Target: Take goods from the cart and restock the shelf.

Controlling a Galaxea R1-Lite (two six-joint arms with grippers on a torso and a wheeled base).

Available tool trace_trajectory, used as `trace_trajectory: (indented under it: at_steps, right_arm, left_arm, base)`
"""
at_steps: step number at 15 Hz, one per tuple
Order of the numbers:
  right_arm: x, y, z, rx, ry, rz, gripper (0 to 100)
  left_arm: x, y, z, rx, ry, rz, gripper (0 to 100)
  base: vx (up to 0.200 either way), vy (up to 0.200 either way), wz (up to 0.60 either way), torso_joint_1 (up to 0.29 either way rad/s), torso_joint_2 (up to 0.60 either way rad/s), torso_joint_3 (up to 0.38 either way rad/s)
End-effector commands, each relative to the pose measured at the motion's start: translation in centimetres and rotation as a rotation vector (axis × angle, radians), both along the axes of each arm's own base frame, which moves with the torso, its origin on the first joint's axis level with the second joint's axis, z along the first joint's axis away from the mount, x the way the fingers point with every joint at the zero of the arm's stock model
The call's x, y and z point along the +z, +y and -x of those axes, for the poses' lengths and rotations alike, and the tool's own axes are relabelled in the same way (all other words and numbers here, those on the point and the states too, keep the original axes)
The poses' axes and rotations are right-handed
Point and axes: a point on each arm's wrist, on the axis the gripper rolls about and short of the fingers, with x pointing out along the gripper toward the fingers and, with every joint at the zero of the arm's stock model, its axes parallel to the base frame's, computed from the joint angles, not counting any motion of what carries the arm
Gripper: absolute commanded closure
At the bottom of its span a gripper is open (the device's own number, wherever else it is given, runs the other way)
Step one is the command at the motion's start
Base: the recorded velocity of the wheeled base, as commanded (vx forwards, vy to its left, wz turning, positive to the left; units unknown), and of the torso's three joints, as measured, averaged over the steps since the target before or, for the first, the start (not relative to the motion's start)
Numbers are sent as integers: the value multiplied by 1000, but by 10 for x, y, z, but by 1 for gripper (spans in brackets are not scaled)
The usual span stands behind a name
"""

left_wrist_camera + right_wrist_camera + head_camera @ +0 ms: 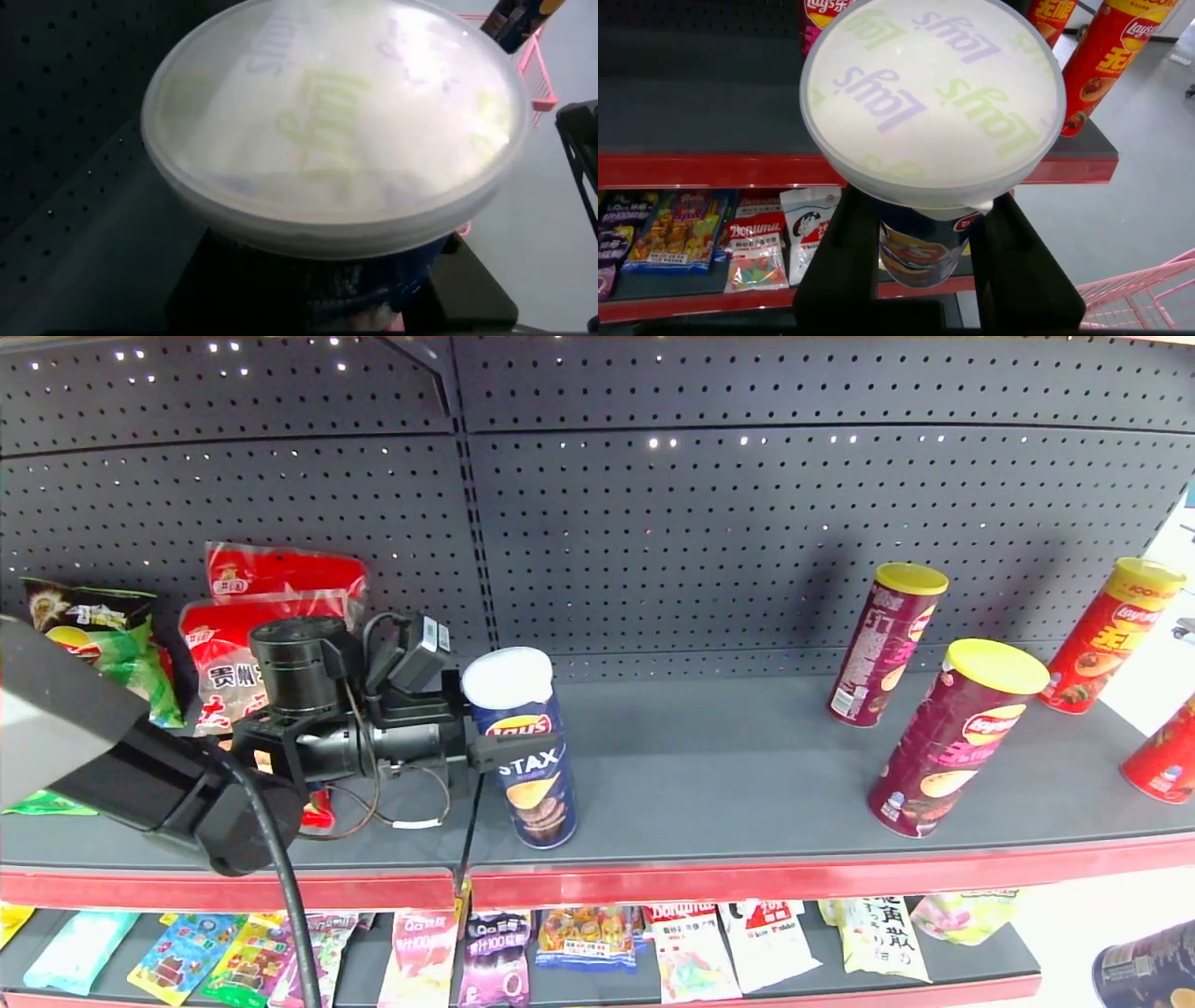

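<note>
left gripper (512, 754) clamps its black fingers around the cylindrical blue can (534, 789), which stands upright with a frosted plastic lid near the front edge of the matte grey shelf board (709, 775). right gripper (926, 271) squeezes a second blue can (924, 250) just under its round translucent lid, out in front of that board. 2 glossy maroon tubes (952, 737) with yellow caps stand on the board, well apart from the blue can.

Bright light throws soft shadows on the dark holed back wall (700, 523), the red shelf edge (794, 879) looks bent, the white plastic lid (327, 121) blurry.
</note>
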Motion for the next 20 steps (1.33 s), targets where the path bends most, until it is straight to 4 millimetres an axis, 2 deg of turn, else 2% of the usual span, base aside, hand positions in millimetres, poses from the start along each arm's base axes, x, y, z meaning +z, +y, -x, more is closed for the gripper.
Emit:
trace_trajectory:
  at_steps: [1, 3, 12, 20]
  right_arm:
    - [-1, 0, 0, 1, 3, 1, 100]
    - [-1, 0, 0, 1, 6, 1, 100]
    - [-3, 0, -1, 1, 13, 0, 100]
    - [-6, 0, 1, 1, 33, 2, 100]
  left_arm:
    - [-8, 1, 3, 1, 31, -9, 100]
    - [-13, 4, 8, 4, 51, -16, 100]
    - [-13, 4, 6, -38, 46, -5, 100]
    - [-16, 2, 4, 2, 54, -14, 100]
  base:
    - [0, 0, 0, 0, 0, 0]
    - [0, 0, 0, 0, 0, 0]
    - [0, 0, 0, 0, 0, 0]
    - [0, 0, 0, 0, 0, 0]
